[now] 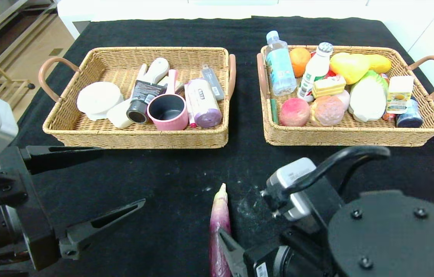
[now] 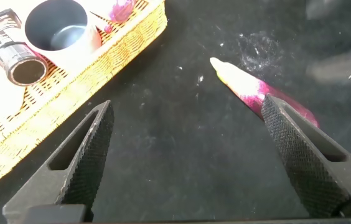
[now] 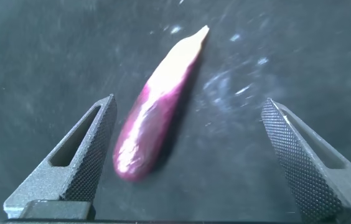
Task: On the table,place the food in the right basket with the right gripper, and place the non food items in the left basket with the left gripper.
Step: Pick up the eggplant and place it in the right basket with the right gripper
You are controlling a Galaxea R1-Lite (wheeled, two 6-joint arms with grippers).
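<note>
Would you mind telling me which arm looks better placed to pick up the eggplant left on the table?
The right. The right gripper hangs open directly over the eggplant, which belongs in the right basket. The left gripper is open but off to the side.

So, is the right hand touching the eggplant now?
Apart. In the right wrist view, the right hand is open above the eggplant, and dark table shows between the eggplant and each finger, narrowest beside one finger.
</note>
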